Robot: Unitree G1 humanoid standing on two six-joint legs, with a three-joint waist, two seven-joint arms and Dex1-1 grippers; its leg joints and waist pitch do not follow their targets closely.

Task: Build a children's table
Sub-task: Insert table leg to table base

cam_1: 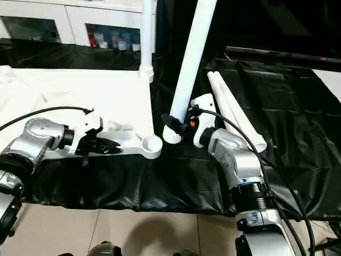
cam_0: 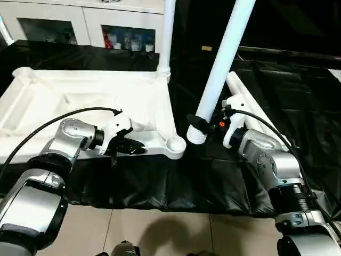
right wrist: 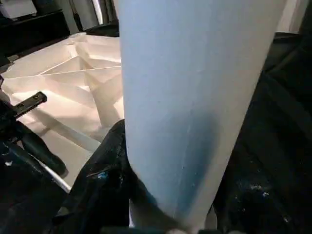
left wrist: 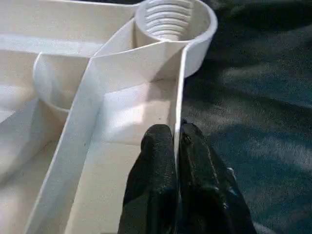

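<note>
The white table top [cam_0: 80,101] lies upside down on the black-draped desk [cam_0: 298,96], one leg [cam_0: 168,32] upright in its far socket. The right claw [cam_0: 205,125] grips a second leg [cam_0: 224,58] leaning beside the near socket [cam_0: 175,144]. The left claw [left wrist: 178,146] pinches the near rim [left wrist: 178,97].

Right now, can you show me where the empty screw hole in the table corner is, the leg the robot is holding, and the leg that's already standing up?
empty corner socket [cam_0: 175,143], left eye view, its round rim.
held leg [cam_0: 224,64], left eye view, mid tube.
standing leg [cam_0: 167,37], left eye view, tube above the far corner.
</note>
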